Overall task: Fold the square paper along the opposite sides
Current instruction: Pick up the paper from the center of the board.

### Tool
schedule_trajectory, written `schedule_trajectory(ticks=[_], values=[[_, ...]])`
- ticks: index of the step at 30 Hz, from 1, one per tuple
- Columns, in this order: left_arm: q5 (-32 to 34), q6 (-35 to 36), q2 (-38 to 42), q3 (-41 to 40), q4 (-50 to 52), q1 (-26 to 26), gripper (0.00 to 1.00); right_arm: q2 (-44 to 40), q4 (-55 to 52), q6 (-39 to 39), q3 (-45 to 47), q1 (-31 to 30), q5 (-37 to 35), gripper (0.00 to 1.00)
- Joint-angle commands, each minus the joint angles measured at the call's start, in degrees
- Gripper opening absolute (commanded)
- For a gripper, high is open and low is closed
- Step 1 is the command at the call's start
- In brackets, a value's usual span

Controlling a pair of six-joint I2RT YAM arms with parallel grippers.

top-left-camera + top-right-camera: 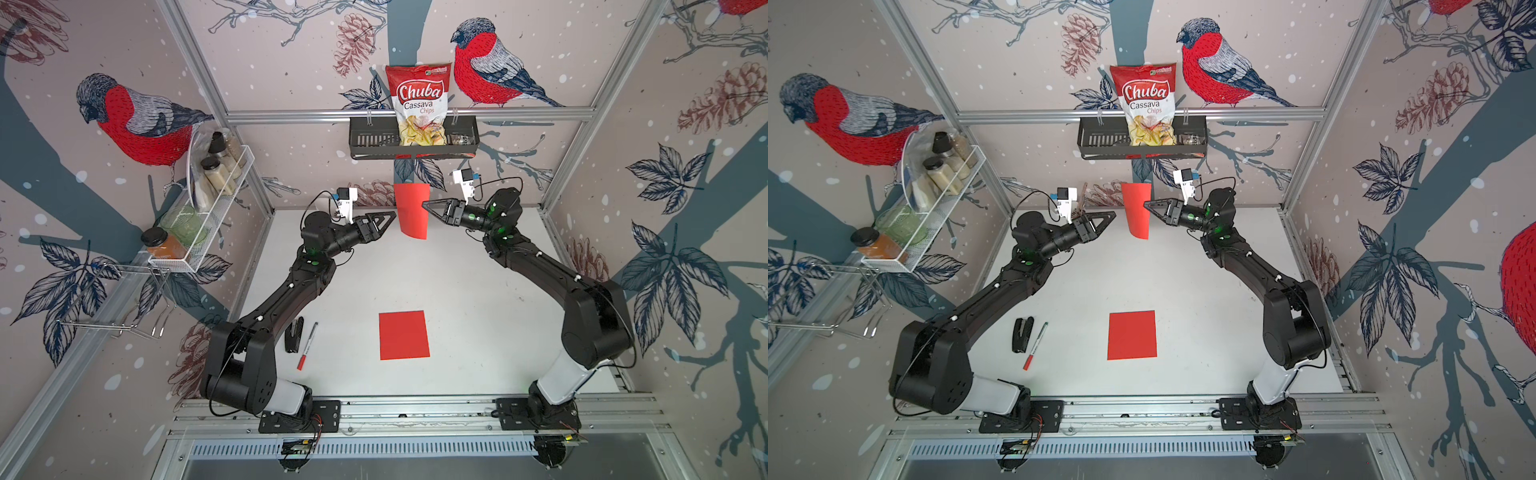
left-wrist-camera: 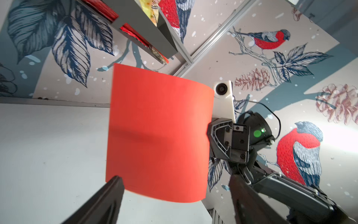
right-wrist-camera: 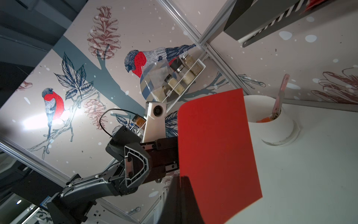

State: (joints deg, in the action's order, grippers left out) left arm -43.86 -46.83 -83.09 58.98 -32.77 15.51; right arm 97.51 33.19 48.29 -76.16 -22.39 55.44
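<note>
A red square paper (image 1: 412, 212) (image 1: 1137, 210) hangs upright and slightly curved in the air above the back of the table. My right gripper (image 1: 424, 205) (image 1: 1146, 205) is shut on its right edge; in the right wrist view the fingertips (image 3: 181, 177) pinch the sheet (image 3: 215, 145). My left gripper (image 1: 388, 219) (image 1: 1111, 217) stands open just left of the sheet, apart from it. In the left wrist view the paper (image 2: 158, 133) fills the space ahead of the spread fingers (image 2: 116, 180). A second red sheet (image 1: 404, 335) (image 1: 1132, 335) lies flat near the table's front.
A black stapler (image 1: 294, 334) and a red marker (image 1: 307, 345) lie front left on the table. A chips bag (image 1: 417, 104) sits in a black wall rack behind the held paper. A white wire shelf (image 1: 216, 183) with jars hangs at left. A white cup (image 3: 271, 120) stands at the back.
</note>
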Motion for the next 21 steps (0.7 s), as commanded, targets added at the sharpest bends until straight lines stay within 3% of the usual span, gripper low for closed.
schedule_trajectory(ticks=[1, 5, 18, 21], values=[[-7.2, 2.9, -0.1, 0.6, 3.4, -0.4, 0.90, -1.7, -14.7, -12.6, -3.1, 0.1, 4.1, 0.00], [-10.0, 1.1, -0.2, -1.1, 0.8, -0.8, 0.90, -4.0, -17.7, -15.6, -4.9, 0.2, 5.1, 0.00], [-16.6, -6.1, 0.2, -4.4, -13.0, -0.9, 0.93, -6.4, -18.7, -14.7, -4.8, -0.4, 5.9, 0.00], [-16.6, -5.0, 0.6, -4.8, -11.8, -1.2, 0.93, -7.6, -20.7, -15.7, -5.1, 0.8, 5.0, 0.00]])
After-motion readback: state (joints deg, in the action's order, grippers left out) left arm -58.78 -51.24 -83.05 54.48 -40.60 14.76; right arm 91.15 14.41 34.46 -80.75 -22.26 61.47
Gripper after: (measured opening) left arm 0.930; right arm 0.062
